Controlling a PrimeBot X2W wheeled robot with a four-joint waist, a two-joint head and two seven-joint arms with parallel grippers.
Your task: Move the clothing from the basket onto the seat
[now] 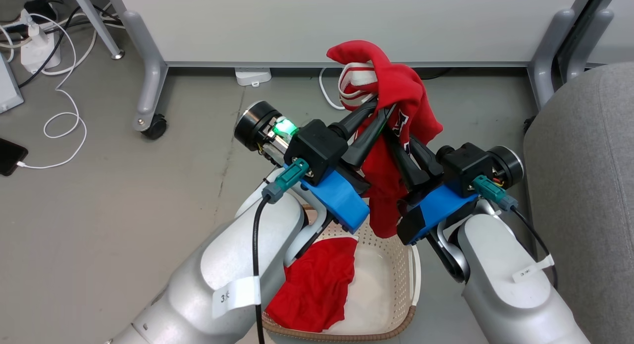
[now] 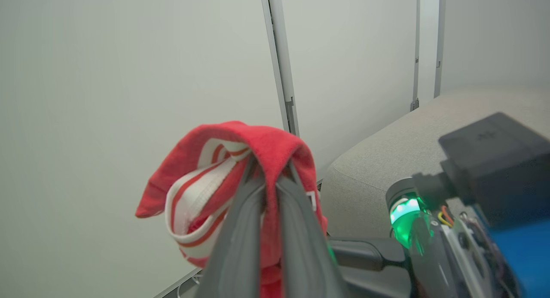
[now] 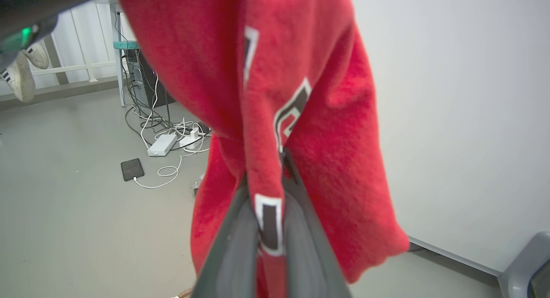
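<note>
garments: 2 red, jersey [image 1: 403,93] and a cloth [image 1: 314,284]
basket [image 1: 391,274]: 1
seat [image 1: 584,185]: 1
grippers: 2, left gripper [image 2: 270,177], right gripper [image 3: 268,177]
forearms: 2, pale, each with 1 white tag
phone [image 1: 10,155]: 1, black
shoes [image 3: 19,74]: 2, I think; blurred at the edge
caster [image 1: 154,128]: 1
white adapter [image 1: 37,51]: 1

Red jersey [image 1: 396,96], blk/wht lettering + red-wht striped trim, hangs bunched in mid-air over cream perforated basket [image 1: 391,264] w/ brown rim; 2nd red garment [image 1: 317,284] crumpled in its L side; grey fabric seat [image 1: 584,185] to R.
</note>
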